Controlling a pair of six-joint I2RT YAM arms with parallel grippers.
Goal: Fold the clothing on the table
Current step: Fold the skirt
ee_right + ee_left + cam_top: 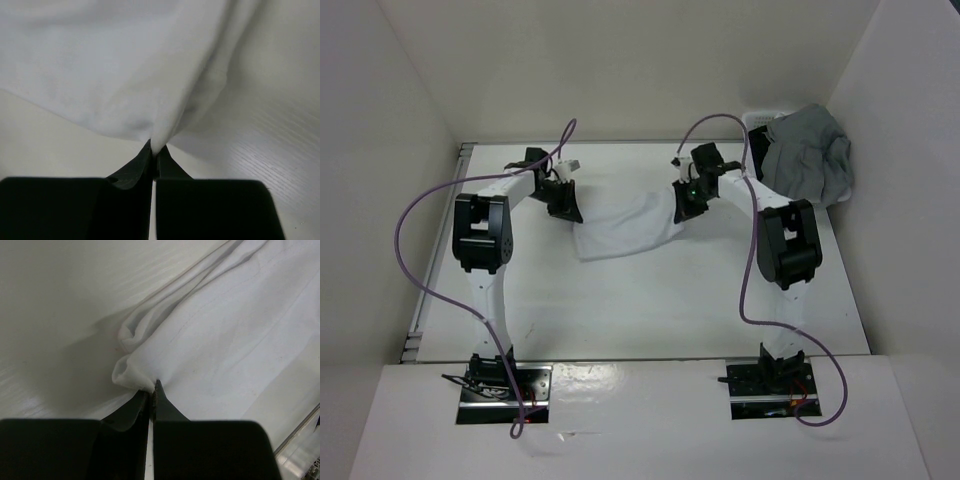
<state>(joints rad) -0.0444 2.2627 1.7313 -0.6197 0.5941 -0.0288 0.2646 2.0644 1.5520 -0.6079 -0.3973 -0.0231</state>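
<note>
Across the white surface (620,310) the clothing (625,230) stretches limp, thin and light between the arms; left jaws and right jaws each clamp an edge fold, the sensible hold.

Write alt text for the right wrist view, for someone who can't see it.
The right gripper is shut on a pinched fold of the white clothing, its black jaws pressed together. The cloth fills the upper frame, with the pale table below.
</note>
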